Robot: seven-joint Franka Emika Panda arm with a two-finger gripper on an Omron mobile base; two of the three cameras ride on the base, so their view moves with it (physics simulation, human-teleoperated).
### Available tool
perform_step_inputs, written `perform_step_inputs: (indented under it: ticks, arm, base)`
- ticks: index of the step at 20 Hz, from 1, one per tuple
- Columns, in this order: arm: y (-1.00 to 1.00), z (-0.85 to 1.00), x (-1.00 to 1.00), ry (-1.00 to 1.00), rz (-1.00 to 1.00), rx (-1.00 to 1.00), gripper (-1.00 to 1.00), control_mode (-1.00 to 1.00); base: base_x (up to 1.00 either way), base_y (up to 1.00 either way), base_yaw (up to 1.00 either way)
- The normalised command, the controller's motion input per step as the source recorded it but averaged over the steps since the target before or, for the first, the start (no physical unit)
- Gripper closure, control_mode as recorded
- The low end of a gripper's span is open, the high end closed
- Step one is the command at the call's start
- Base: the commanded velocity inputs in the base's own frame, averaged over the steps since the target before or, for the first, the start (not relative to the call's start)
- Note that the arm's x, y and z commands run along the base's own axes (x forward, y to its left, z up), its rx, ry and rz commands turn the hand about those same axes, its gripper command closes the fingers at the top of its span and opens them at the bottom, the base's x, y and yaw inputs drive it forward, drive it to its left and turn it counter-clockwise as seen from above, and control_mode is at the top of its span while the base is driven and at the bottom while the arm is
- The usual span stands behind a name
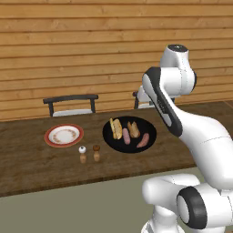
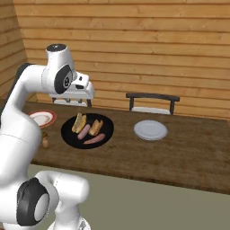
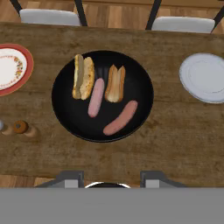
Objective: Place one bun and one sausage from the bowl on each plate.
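The black bowl (image 3: 68, 118) (image 1: 151, 129) (image 2: 71, 135) sits mid-table and holds two split buns (image 3: 83, 76) (image 3: 116, 83) and two pink sausages (image 3: 96, 97) (image 3: 120, 118). Left of it lies the red-rimmed plate (image 3: 11, 68) (image 1: 63, 135) (image 2: 42, 118), with nothing on it. To the bowl's right is a plain pale grey plate (image 3: 203, 76) (image 2: 150, 130), also bare. My gripper (image 3: 111, 178) hangs high above the bowl's near edge, looking straight down. It is open, its fingertips well apart with nothing between them.
Salt and pepper shakers (image 1: 82, 154) (image 1: 96, 153) stand near the table's front edge, between the red-rimmed plate and the bowl. Two dark chairs (image 1: 71, 104) (image 2: 152, 102) are pushed in at the far side, in front of a wooden plank wall.
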Motion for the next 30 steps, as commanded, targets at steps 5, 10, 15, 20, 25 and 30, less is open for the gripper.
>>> perform_step_inputs:
  ticks: [5, 10, 15, 20, 25, 30]
  arm:
    - [-0.21, -0.08, 0.0, 0.01, -0.01, 0.0, -1.0, -1.0]
    - [-0.03, -0.38, 0.0, 0.03, 0.0, 0.0, -1.0, -1.0]
    - [0.28, -0.53, 0.15, 0.01, -0.04, 0.0, -1.0, -1.0]
    - [-0.07, -0.58, 0.31, 0.0, -0.05, 0.01, -1.0, -1.0]
    - [-0.13, -0.13, 0.21, 0.07, -0.1, -0.01, -1.0, -1.0]
    - [-0.07, -0.43, 0.32, 0.0, -0.08, 0.0, -1.0, -1.0]
  base:
    - [0.0, 0.0, 0.0]
    - [0.0, 0.0, 0.0]
    - [0.0, 0.0, 0.0]
    - [0.0, 0.0, 0.0]
    - [0.0, 0.0, 0.0]
    - [0.0, 0.0, 0.0]
